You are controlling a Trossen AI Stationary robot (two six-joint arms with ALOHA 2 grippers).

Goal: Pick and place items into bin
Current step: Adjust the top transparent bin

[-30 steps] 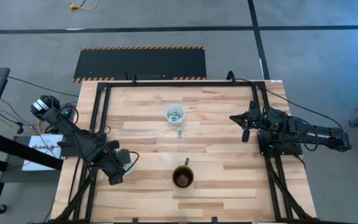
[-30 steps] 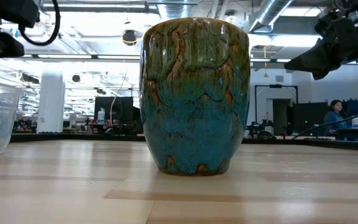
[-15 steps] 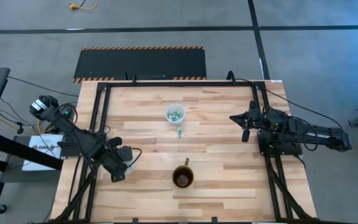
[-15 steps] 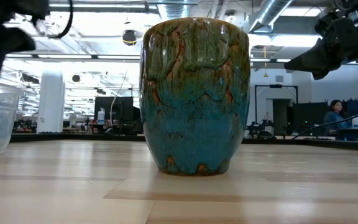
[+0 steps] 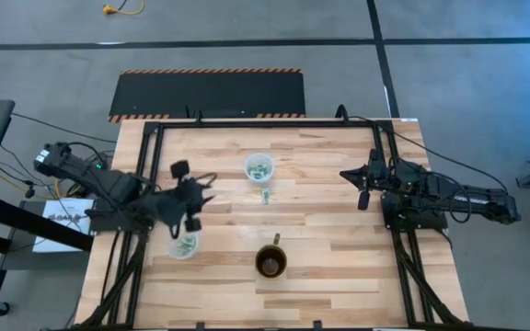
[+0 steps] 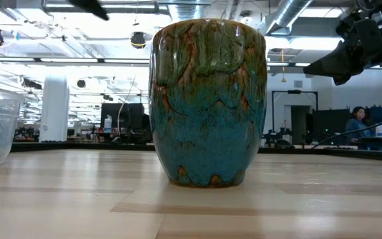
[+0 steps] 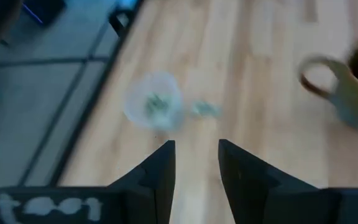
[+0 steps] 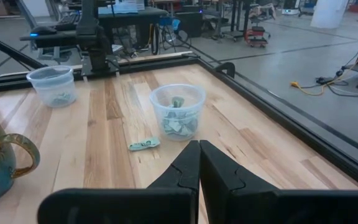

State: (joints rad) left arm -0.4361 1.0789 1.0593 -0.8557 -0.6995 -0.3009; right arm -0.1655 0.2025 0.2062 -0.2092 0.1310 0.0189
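Over on the left, the left gripper hangs above the light wooden table with its fingers slightly apart and nothing in them, and a clear plastic cup with a few pale green-and-white crumpled wrappers in it sits just in front of it. Toward the middle there's a second clear plastic cup holding more wrappers, one loose green-and-white wrapper piece lying right beside it, and a glazed brown-and-teal mug nearer the front edge. The right gripper rests at the right side, fingers pressed together, empty.
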